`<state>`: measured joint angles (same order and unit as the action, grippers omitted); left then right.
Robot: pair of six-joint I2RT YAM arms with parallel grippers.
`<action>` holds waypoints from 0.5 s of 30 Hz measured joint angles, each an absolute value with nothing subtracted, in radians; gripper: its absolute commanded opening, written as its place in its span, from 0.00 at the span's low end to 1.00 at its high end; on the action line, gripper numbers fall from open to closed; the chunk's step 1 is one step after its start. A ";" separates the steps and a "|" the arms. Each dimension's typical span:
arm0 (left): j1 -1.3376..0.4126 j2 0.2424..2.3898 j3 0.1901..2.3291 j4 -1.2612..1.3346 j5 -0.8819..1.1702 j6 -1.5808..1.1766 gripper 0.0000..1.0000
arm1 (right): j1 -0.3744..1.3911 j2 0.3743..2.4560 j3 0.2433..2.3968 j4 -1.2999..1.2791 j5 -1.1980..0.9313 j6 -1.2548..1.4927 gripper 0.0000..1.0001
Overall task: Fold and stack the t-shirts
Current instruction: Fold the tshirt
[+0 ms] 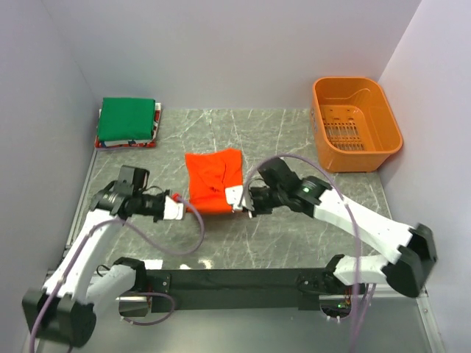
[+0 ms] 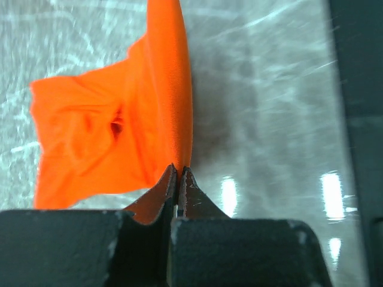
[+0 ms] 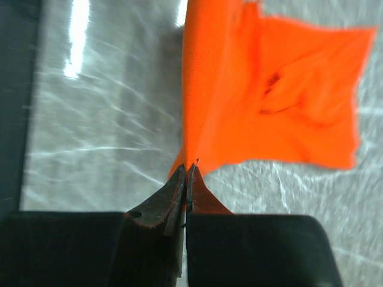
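The orange-red t-shirt [image 1: 214,180] lies partly folded on the middle of the table. My left gripper [image 1: 181,207] is shut on its near left corner, and the cloth rises from the fingertips in the left wrist view [image 2: 161,101]. My right gripper [image 1: 241,200] is shut on its near right corner; the right wrist view shows the shirt [image 3: 269,95] pinched at the tips. The near edge is stretched between both grippers, lifted off the table. A folded green shirt [image 1: 127,120] tops a stack of thinner white and red ones [image 1: 125,143] at the back left.
A rigid orange plastic basket [image 1: 356,122] stands at the back right. White walls close the table on the left, back and right. The black mounting rail [image 1: 235,279] runs along the near edge.
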<state>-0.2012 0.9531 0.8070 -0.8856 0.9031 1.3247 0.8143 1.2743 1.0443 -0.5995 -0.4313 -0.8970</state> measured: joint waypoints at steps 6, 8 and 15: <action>-0.203 0.819 0.809 -0.993 0.954 1.238 0.00 | 0.846 1.163 1.043 -0.648 -0.482 -0.899 0.00; -0.202 0.825 0.829 -0.989 0.953 1.166 0.01 | 0.838 1.183 1.050 -0.654 -0.484 -0.907 0.00; -0.171 1.077 0.983 -0.914 0.951 1.062 0.01 | 0.705 1.400 1.206 -0.690 -0.511 -0.967 0.00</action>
<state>-0.1707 1.0767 0.9829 -0.9138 0.9512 1.0622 0.7048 1.4002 1.2057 -0.6895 -0.5114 -0.9668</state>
